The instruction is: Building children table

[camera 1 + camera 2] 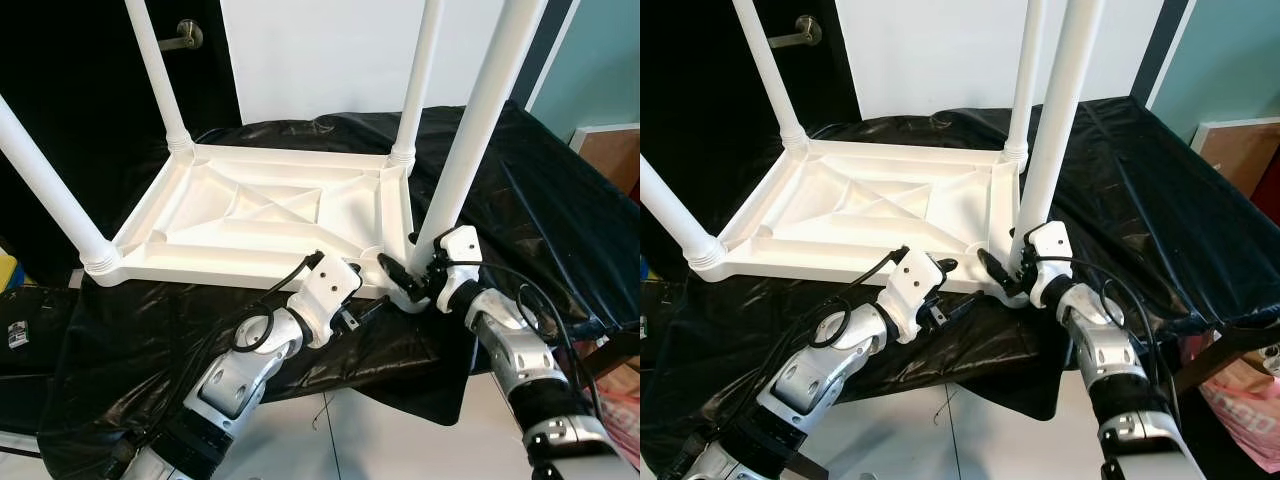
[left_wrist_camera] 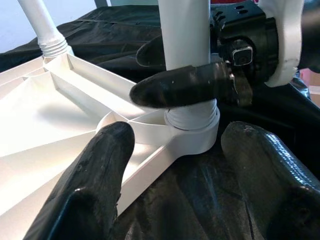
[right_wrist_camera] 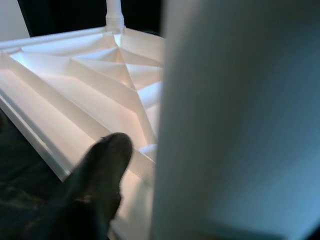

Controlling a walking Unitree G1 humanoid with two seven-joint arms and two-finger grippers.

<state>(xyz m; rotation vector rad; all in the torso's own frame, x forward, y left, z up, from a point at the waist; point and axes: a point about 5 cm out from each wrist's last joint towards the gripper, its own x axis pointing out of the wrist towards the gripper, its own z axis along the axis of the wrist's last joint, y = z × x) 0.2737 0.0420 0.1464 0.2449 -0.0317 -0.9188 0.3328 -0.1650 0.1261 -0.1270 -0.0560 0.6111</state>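
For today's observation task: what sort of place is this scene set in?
Probably a room in a home: a dark door with a lever handle, white and teal walls, and an upturned white table on a black-draped surface.

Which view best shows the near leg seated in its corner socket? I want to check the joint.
The left wrist view: the near leg enters its socket close up, with the right gripper open around the leg just above. The eye views show the joint small, behind the wrists. The right wrist view shows a blurred leg.

Upturned table top (image 1: 250, 215) on sheet (image 1: 520, 200); legs (image 1: 480, 120) at its corners
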